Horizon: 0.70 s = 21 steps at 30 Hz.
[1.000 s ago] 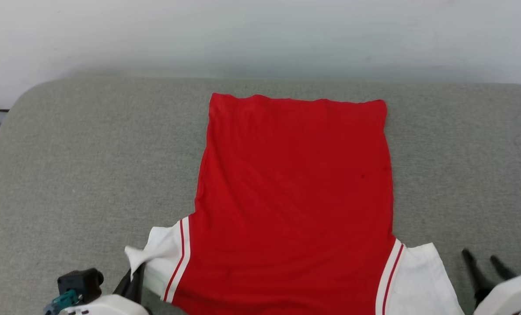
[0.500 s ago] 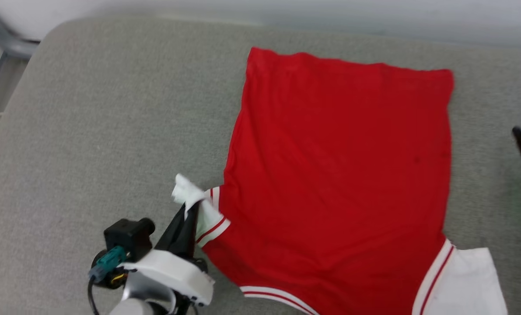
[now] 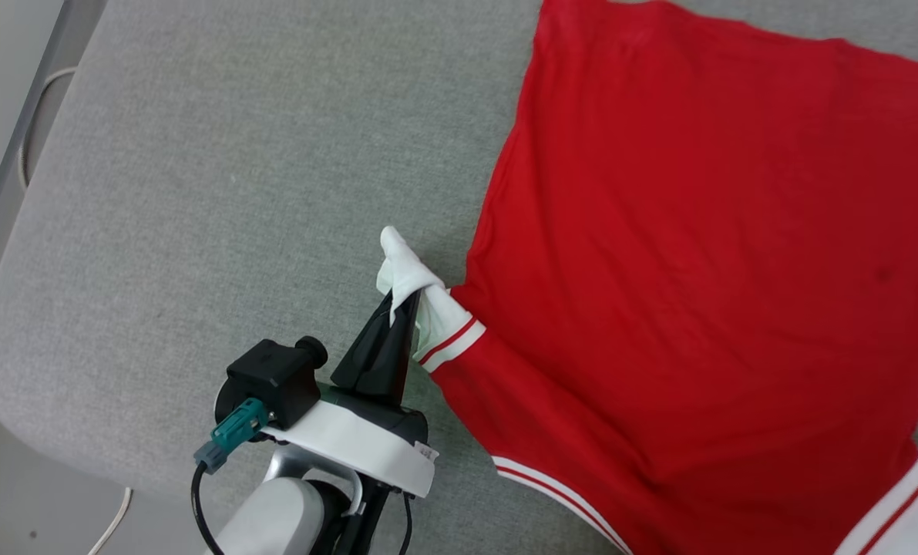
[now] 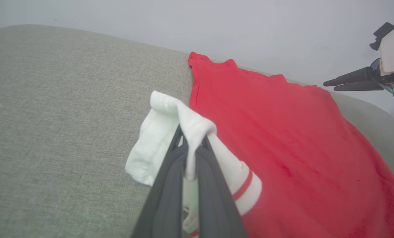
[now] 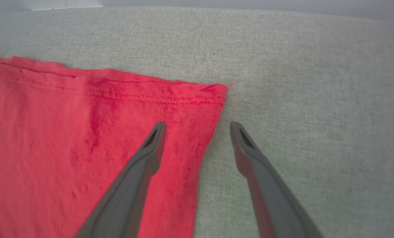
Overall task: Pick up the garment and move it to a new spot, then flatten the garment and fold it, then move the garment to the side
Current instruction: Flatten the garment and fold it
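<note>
While the left end effector (image 3: 406, 302) is clamping the white sleeve (image 3: 403, 258), position: the garment (image 3: 697, 270) is lying spread, plain red side up, on the grey padded desk (image 3: 235, 193), stretching away to that end effector's right.
handling: judging it light, limp and not fragile; the cloth is bunching at the pinch, so it is likely to drag and wrinkle when pulled.
grip points: sleeve ends and hem corners are looking best, since doubled layers are giving more to bite on.
left end effector: fingers are pressing together on a bunched fold of sleeve, holding it raised off the desk.
right end effector (image 5: 198, 125): fingers are standing wide apart, holding nothing, straddling the garment's side edge just short of the hem corner (image 5: 221, 89); whether they are touching the cloth, cannot tell.
</note>
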{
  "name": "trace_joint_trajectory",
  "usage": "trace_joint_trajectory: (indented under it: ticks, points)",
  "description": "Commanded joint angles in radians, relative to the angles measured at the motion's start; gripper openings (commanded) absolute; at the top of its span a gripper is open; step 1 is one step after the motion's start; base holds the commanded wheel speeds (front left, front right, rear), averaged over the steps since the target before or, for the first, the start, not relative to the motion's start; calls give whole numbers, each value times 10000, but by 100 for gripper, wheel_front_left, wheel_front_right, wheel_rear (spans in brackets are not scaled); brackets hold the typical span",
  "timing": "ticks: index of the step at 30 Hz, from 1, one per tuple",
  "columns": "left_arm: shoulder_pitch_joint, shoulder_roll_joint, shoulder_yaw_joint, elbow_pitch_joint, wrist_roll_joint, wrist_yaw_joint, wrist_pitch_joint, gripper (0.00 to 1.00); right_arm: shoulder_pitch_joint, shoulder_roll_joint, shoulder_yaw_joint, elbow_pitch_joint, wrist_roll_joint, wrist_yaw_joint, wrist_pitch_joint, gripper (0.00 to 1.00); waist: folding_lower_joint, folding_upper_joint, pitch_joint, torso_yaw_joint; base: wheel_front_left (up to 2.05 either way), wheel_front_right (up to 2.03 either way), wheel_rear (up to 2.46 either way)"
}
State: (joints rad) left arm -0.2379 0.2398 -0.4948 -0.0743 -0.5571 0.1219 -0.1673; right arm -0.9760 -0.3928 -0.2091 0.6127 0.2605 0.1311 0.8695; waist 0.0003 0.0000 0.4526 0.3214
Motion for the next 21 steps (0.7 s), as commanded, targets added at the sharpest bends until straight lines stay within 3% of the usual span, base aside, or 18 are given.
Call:
trace_joint_trajectory:
  ticks: [1, 13, 15, 21]
  points:
    - [-212, -94, -32, -55, 55, -84, -152, 0, -326, -64, -4, 0, -280, -8, 322, 100, -3, 0, 495, 442, 0, 0, 0]
    - [-380, -187, 12, 124, -1, -224, -481, 0, 705, 373, -482, 782, -1208, -14, 2535, 100, -3, 0, 1120, 656, 0, 0, 0]
    - [-379, -179, 15, 156, -24, -218, -487, 0, 841, 447, -513, 694, -1178, -14, 2602, 0, -3, 0, 1112, 630, 0, 0, 0]
    - [-190, -67, 13, 299, -85, -94, -341, 0, 475, 201, -489, -173, -666, -8, 2196, 0, -3, 0, 749, 451, 0, 0, 0]
